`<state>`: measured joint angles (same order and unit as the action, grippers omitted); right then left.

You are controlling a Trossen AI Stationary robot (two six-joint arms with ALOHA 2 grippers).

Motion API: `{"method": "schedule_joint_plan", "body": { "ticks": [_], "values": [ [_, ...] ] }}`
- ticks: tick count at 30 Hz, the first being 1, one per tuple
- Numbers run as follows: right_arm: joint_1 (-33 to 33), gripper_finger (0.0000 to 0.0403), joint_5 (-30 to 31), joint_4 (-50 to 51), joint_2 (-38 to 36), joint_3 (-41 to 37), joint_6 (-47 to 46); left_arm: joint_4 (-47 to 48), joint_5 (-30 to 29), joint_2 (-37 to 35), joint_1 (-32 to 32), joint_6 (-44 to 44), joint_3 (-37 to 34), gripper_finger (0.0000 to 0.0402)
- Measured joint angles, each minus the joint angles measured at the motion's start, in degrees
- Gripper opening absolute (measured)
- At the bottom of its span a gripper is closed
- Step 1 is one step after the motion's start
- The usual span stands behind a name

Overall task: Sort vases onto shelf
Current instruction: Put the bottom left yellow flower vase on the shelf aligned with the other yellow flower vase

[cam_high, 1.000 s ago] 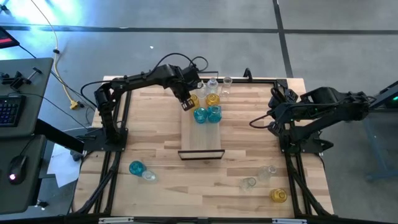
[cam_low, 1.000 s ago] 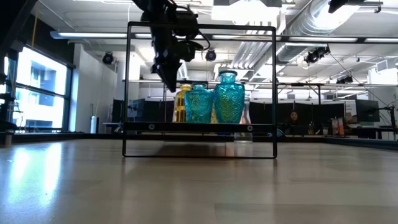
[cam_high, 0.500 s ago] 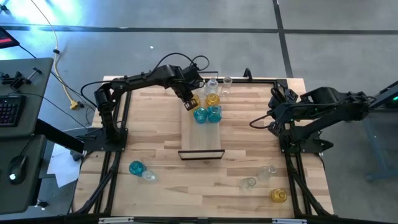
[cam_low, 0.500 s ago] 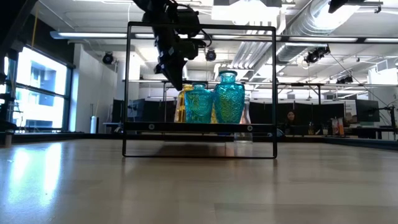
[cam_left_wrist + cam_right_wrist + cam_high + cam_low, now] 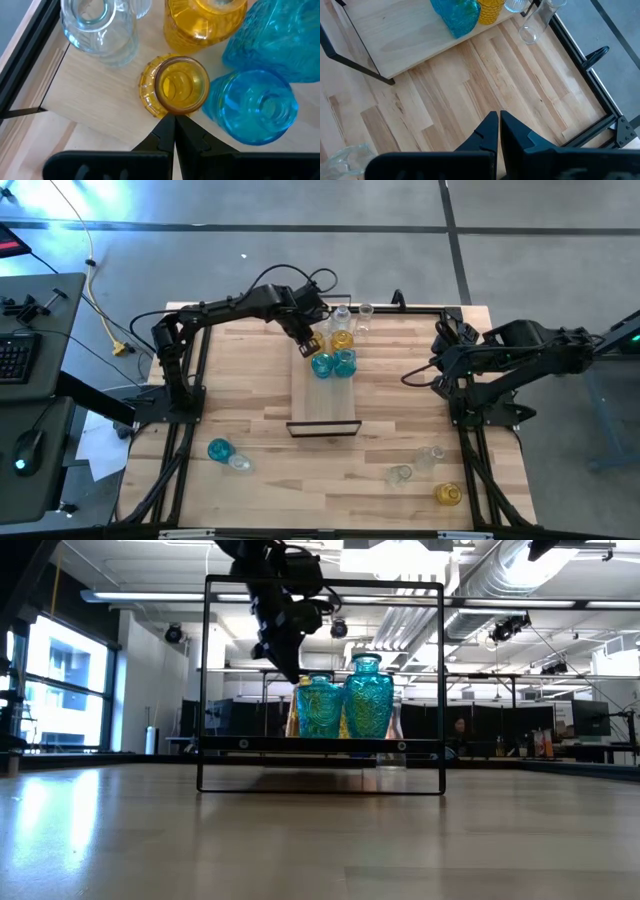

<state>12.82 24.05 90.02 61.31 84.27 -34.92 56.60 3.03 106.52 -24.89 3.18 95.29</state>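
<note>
Left wrist view: a small amber vase stands upright, neck up, on the shelf at its far end, touching a teal vase and near clear ones. The left gripper hangs just over it, jaws closed, holding nothing. The right gripper, closed and empty, waits at the table's right side.
</note>
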Motion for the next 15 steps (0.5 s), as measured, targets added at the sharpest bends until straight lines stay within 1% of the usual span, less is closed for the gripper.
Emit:
{"method": "schedule_joint_plan", "body": {
  "ticks": [15],
  "values": [
    [0.00, 0.0000, 0.01, 0.00, -0.02, 0.00, -0.02, -0.50, 0.94, 0.00, 0.18, 0.24, 0.00, 0.0000]
  ]
}}
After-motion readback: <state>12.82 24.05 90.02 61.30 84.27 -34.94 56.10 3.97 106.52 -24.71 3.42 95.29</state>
